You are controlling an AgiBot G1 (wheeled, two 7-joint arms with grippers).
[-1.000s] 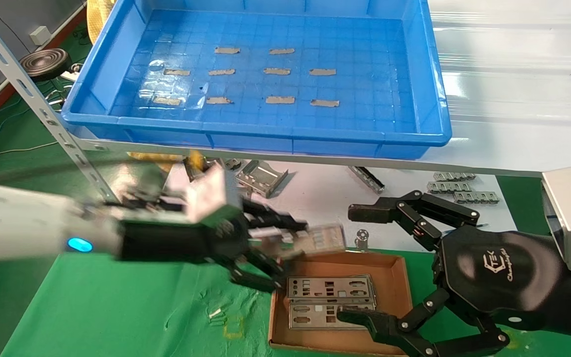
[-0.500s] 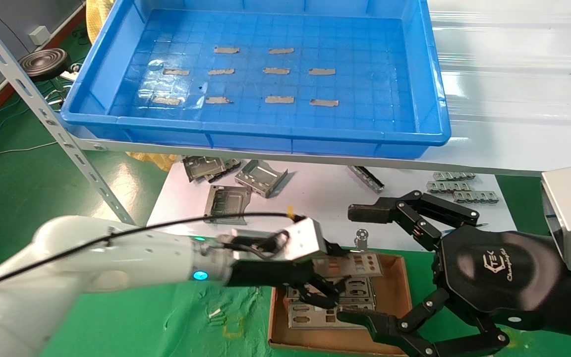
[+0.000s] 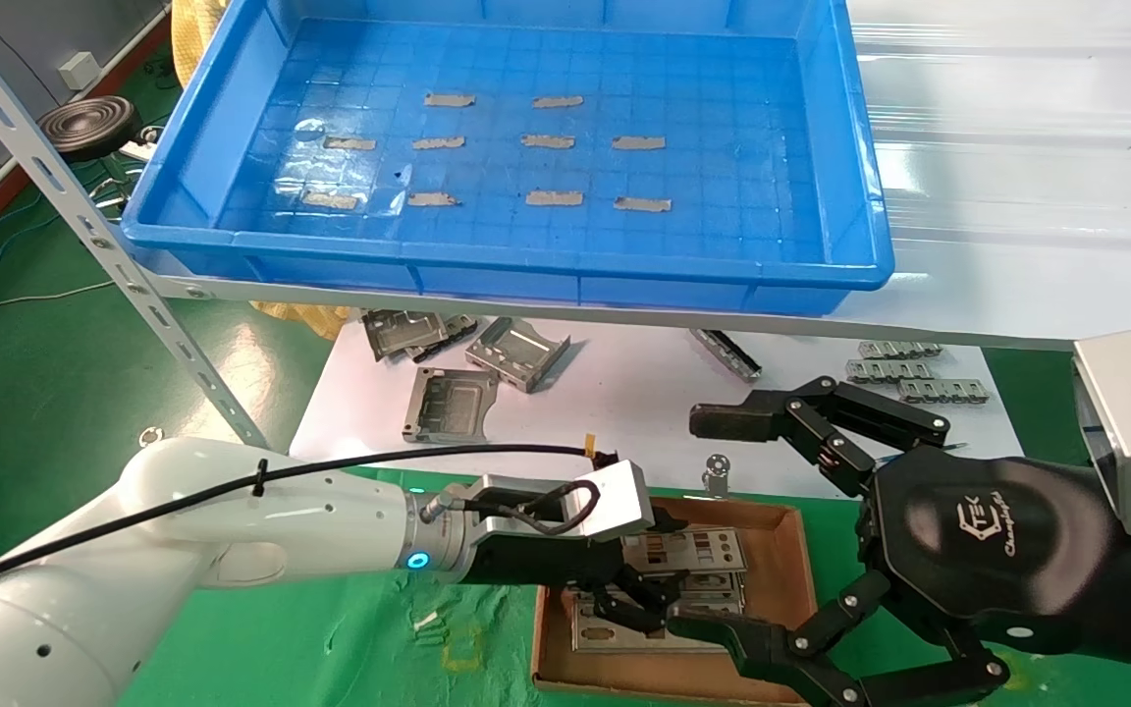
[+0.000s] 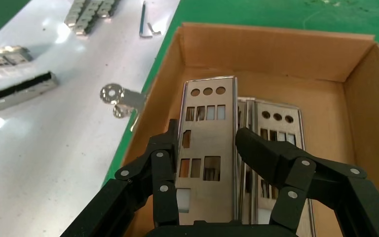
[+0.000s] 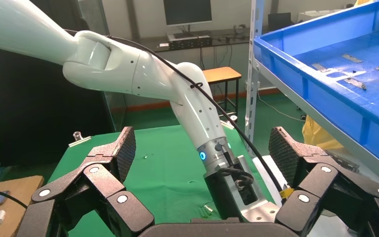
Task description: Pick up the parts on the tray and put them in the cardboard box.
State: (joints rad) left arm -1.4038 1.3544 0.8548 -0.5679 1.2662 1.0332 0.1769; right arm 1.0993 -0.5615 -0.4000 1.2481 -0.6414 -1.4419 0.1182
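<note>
A punched metal plate is held over the cardboard box by the left gripper

The left gripper is seen clamped on a thin silver plate, its long edges pinched between the two pads, the free end reaching forward past the fingertips and low over the cardboard box. Directly beneath and just beside the gripper, further plates are stacked flat on the box floor. Behind the gripper, the blue tray is shown with only grey tape strips on its floor. The right gripper is held spread wide and idle at the box's far side. The plate is judged light, stiff and slick, with sharp punched edges; an edge grip near mid-length appears best suited to it.
</note>
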